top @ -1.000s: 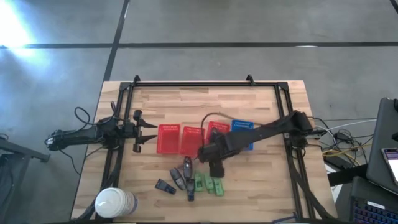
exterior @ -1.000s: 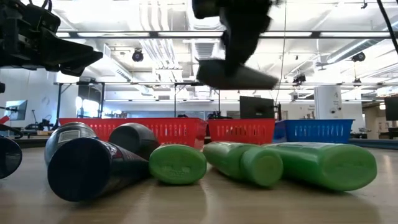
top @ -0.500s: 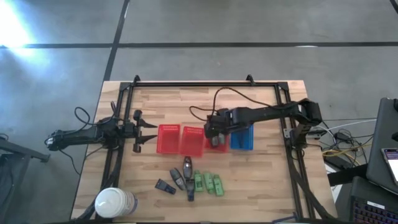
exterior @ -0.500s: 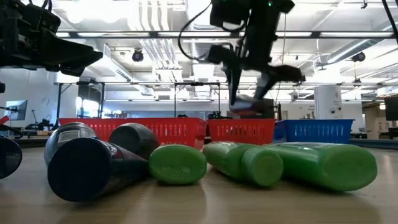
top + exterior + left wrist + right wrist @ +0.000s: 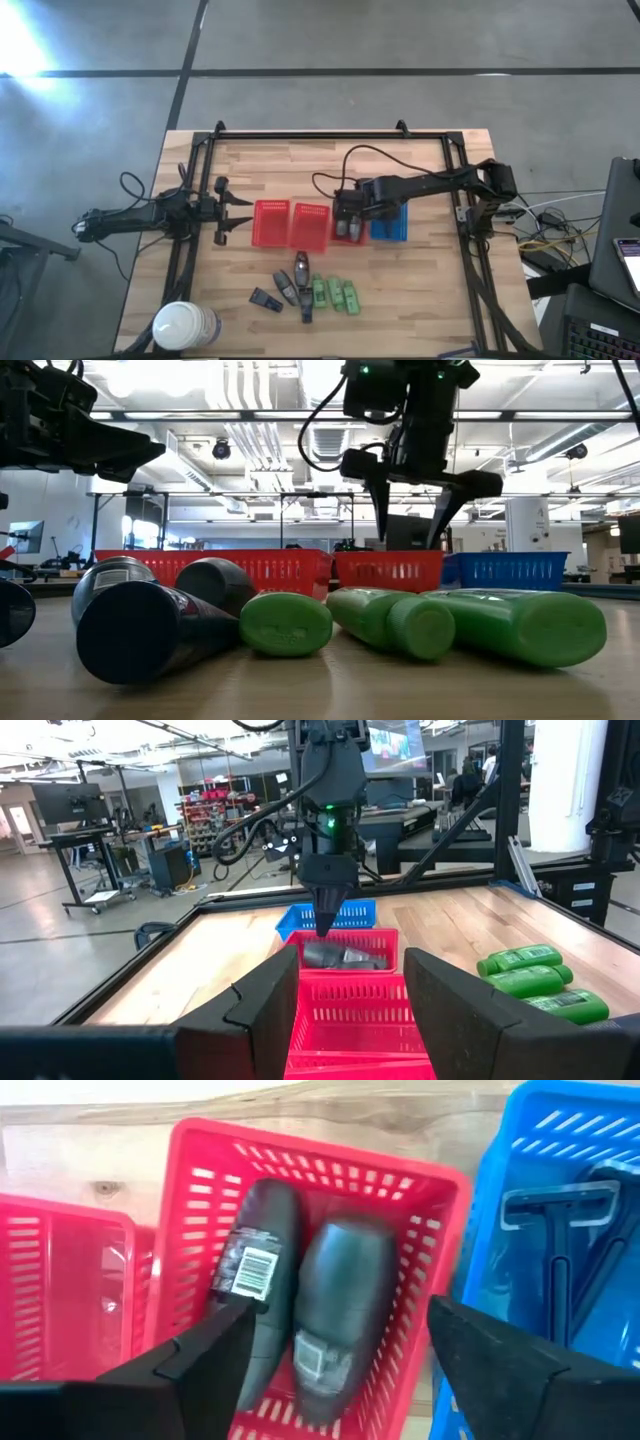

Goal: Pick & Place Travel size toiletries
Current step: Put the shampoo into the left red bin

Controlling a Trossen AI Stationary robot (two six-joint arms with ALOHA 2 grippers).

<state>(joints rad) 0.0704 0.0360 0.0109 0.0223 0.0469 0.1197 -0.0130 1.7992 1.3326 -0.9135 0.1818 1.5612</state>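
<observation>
The right gripper (image 5: 346, 222) is held at the centre of the high view, over the third red basket (image 5: 420, 1190), with its fingers (image 5: 500, 1355) spread wide and empty, and two dark bottles (image 5: 300, 1300) are seen lying side by side in that basket. The remaining toiletries (image 5: 310, 292), dark and green, are clustered on the table (image 5: 420, 300) at lower centre. The left gripper (image 5: 240, 212) is parked at the table's left edge, fingers parted, nothing held.
</observation>
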